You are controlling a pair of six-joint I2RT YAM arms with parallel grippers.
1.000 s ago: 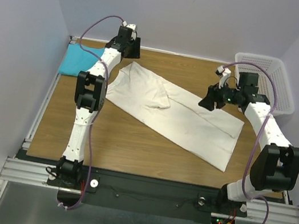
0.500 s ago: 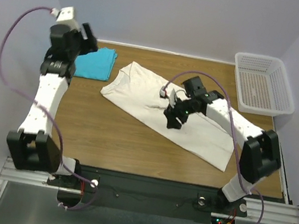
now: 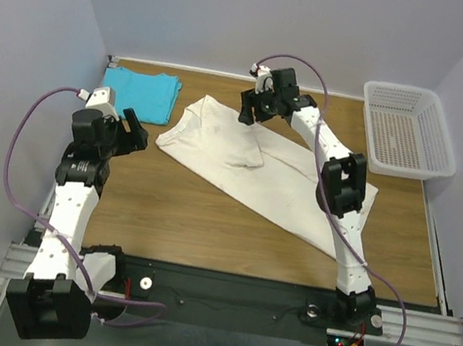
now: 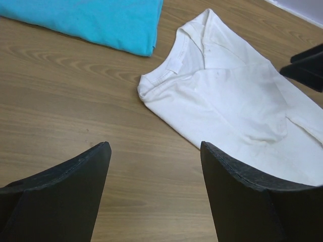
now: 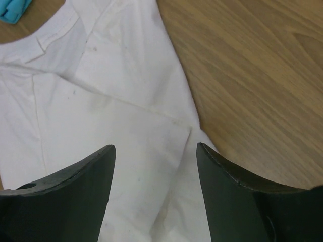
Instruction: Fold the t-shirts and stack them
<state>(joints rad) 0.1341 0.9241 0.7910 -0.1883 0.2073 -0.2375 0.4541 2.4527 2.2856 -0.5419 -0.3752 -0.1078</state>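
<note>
From above, the white shirt (image 3: 275, 181) is lying flat on the table (image 3: 171, 207). Its long axis is running diagonally from the collar at far left to the hem at near right. The blue shirt (image 3: 142, 93) is sitting folded in the far-left corner, near the collar but apart from it. The right pincer (image 3: 246, 113) is hovering over the white shirt's far edge by the shoulder, spread and empty. The left pincer (image 3: 137, 132) is hanging just left of the collar, also spread and empty.

In the left wrist view, the left pincer (image 4: 155, 148) is gaping over bare wood. The white shirt (image 4: 227, 101) is lying ahead and to the right, collar end nearest.

In the right wrist view, the right pincer (image 5: 155, 147) is standing open with white cloth (image 5: 101, 101) directly below and the shirt's edge just right of centre. The right arm is probably nearer its hold, while the left is likely needing to travel rightward.
</note>
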